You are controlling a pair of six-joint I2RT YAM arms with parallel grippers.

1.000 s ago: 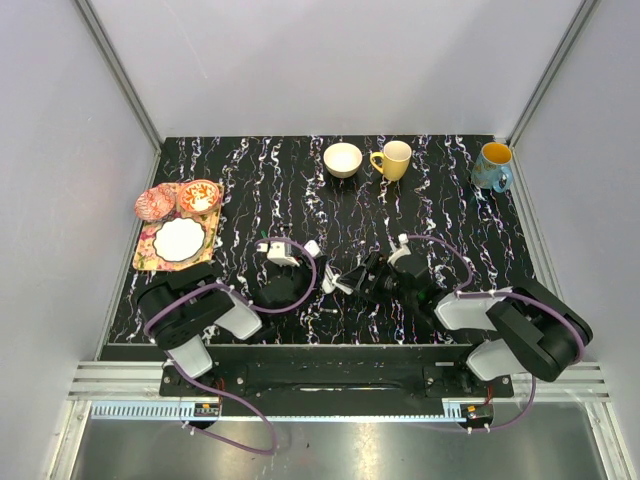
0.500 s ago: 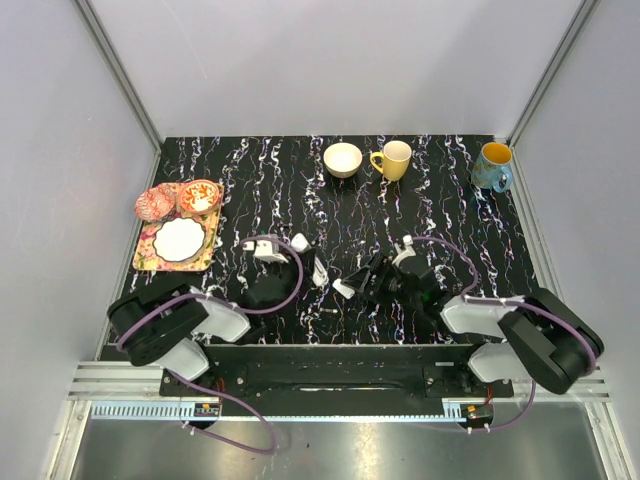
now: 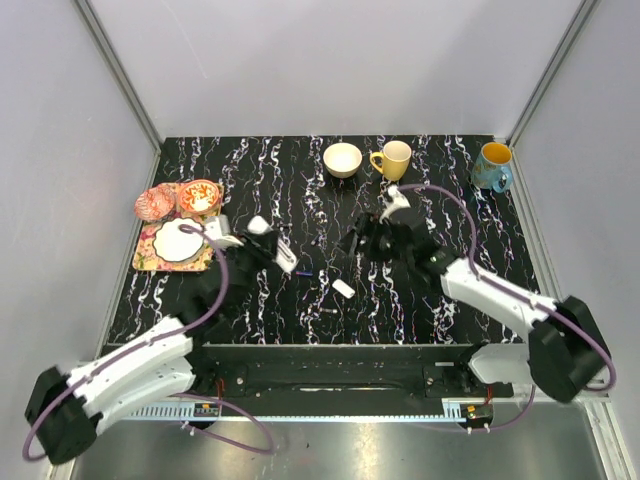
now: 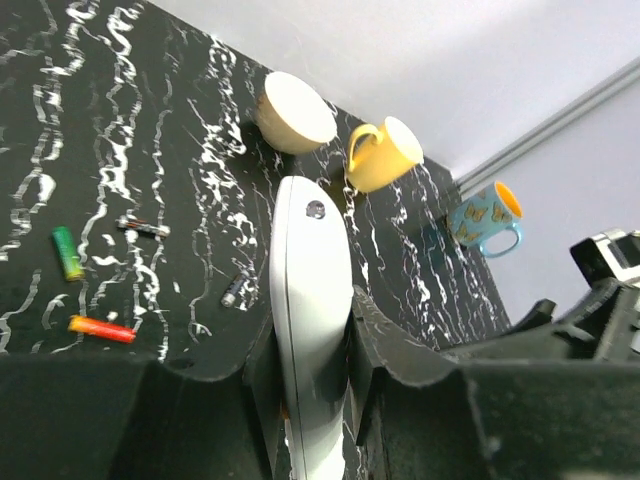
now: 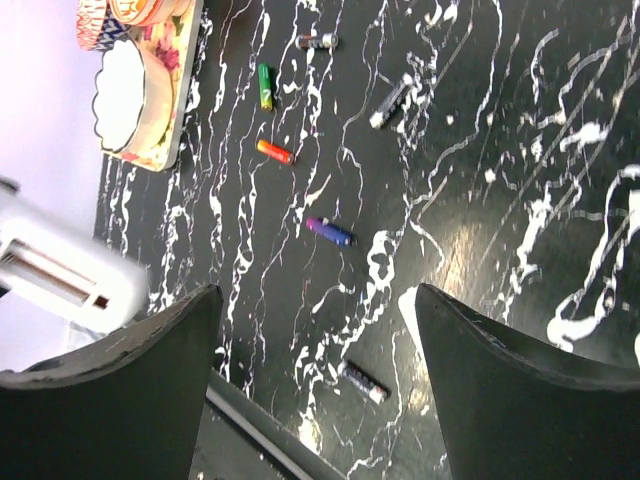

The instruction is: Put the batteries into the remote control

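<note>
We see the left claw (image 4: pixel 312 325) clamped tight on the slim white rectangular remote control (image 4: pixel 308 260). It holds the remote clear of the black, white-veined desk (image 3: pixel 300 180), at about 9 o'clock from the desk's middle. The right claw (image 5: pixel 318 300) hangs at 3 o'clock of it, spread wide with nothing between its fingers.

The small cylindrical batteries lie loose on the desk between the two claws: a red-orange battery (image 5: pixel 275 151), a blue-purple battery (image 5: pixel 330 231), a green battery (image 5: pixel 265 86) and several dark ones.

In the left wrist view the remote's long axis runs straight out from the claw toward 12 o'clock. Its far end aims at the round cream bowl (image 4: pixel 293 112) and the yellow ceramic mug (image 4: pixel 385 155). From above we cannot read its tilt. A small white piece (image 3: pixel 343 288), perhaps the battery cover, lies at 5 o'clock of the remote.

We judge the step in hand to be presenting the remote, with no battery yet loaded. The next move calls for the right claw to come down over one battery and pinch it across its width. It then has to carry the battery to the bay with its ends the right way round.
</note>
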